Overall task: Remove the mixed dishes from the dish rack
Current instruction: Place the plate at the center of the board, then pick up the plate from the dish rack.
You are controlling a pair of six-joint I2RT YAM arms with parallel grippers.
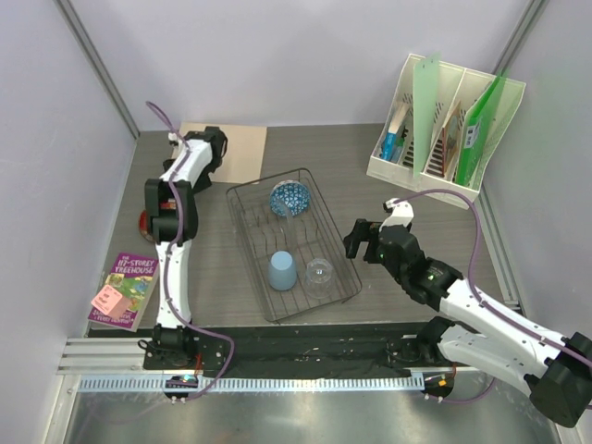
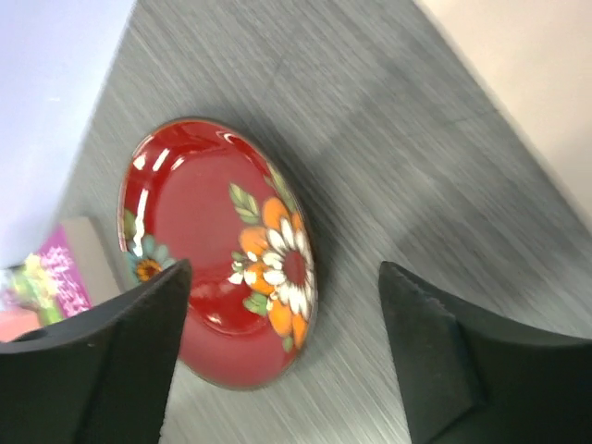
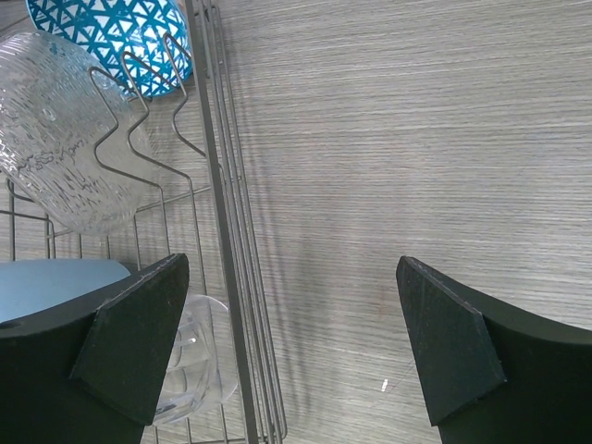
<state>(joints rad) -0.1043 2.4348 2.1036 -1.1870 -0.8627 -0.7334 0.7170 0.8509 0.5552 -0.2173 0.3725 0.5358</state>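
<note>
The dark wire dish rack (image 1: 242, 231) stands mid-table and holds the blue-and-white bowl (image 1: 289, 198), the light blue cup (image 1: 282, 271) and the clear tumbler (image 1: 319, 272). The dark red flowered plate (image 2: 213, 250) lies on the table left of the rack, mostly hidden under the left arm in the top view (image 1: 144, 222). My left gripper (image 2: 282, 277) is open and empty just above the plate. My right gripper (image 1: 356, 239) is open and empty and hovers just right of the rack's right rim (image 3: 227, 231). Its wrist view shows the tumbler (image 3: 194, 361), cup (image 3: 55, 282) and bowl (image 3: 111, 37).
A ribbed clear glass piece (image 3: 55, 139) leans on the prongs between bowl and cup. A purple book (image 1: 125, 291) with a pink block (image 1: 109, 299) lies front left. A tan mat (image 1: 236, 153) lies at the back. A white file holder (image 1: 444, 120) stands back right.
</note>
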